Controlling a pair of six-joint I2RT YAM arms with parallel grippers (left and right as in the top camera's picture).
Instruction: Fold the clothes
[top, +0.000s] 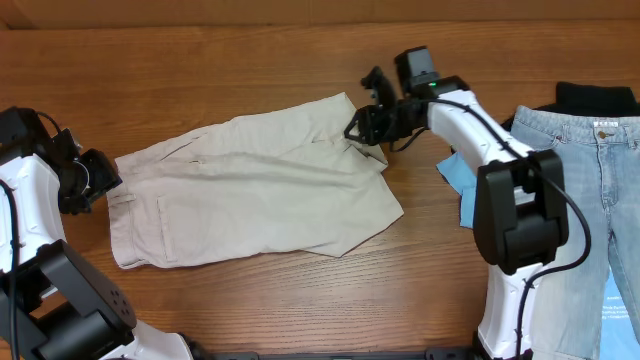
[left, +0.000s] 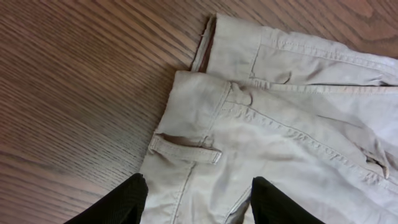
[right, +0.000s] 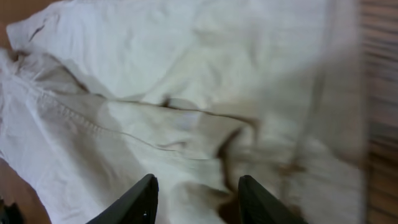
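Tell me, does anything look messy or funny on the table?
Yes. The trousers lie slanted and wrinkled, with the leg end by the right tool bunched up. A crumpled blue top pokes out beside the jeans.

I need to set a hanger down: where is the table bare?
Bare wood: the far-left stretch of table beyond the beige trousers, and the near strip in front of them. Crowded on the right: right gripper, blue top, jeans.
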